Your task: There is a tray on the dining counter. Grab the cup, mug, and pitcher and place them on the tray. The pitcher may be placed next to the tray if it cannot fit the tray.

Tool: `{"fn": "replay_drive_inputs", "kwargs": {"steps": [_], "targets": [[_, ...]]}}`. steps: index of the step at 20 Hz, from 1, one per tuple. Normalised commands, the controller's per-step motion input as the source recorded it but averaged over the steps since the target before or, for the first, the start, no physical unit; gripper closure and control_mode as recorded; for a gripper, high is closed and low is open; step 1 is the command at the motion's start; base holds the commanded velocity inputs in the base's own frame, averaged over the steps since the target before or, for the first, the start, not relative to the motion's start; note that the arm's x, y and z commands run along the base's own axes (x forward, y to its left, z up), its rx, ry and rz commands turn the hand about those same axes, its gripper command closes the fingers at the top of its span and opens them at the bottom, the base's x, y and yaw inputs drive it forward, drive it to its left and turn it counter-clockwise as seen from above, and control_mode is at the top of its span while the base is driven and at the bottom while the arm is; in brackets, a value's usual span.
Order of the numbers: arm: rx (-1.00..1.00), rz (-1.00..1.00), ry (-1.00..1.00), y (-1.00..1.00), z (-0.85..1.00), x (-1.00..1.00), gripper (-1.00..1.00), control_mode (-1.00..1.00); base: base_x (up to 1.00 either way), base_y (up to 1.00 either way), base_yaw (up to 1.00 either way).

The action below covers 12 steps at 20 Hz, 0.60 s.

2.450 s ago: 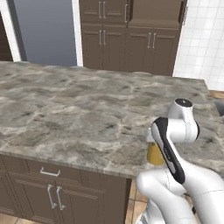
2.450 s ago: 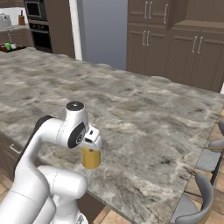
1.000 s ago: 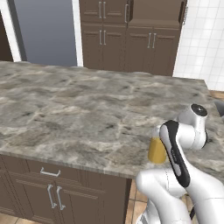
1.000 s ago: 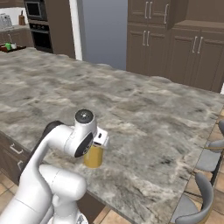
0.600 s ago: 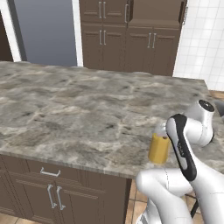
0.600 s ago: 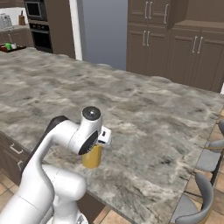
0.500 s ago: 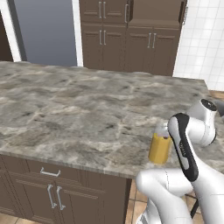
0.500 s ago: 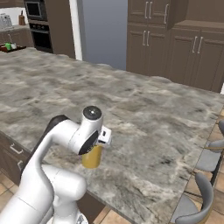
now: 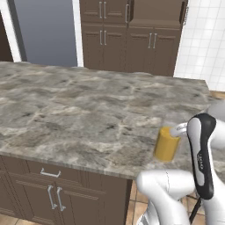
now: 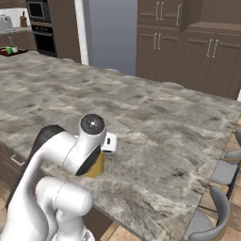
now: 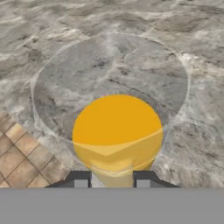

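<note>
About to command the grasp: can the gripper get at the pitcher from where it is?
Probably yes. The gripper sits right above the pitcher, its fingertips straddling the near rim, with nothing between.

- Even, bright, rendered light in every view; no glare anywhere.
- Shadows are faint: a soft dark patch lies beside the pitcher on the worktop.
- The hand view is coarse and blurry; the pitcher's clear rim shows only as a pale ring.
</note>
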Motion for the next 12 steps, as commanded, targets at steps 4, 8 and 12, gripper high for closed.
{"fn": "replay_drive_inputs", "kwargs": {"steps": [4, 8, 12], "targets": [[-0.07, 0.04, -0.28, 0.00, 0.60, -0.52, 1.00, -1.00, 0.00, 0.00, 0.00], [-0.02, 0.00, -0.12, 0.00, 0.73, -0.42, 1.00, -1.00, 0.00, 0.00, 0.00], [0.00, 0.00, 0.00, 0.00, 0.98, -0.36, 1.00, -1.00, 0.00, 0.00, 0.00]]}}
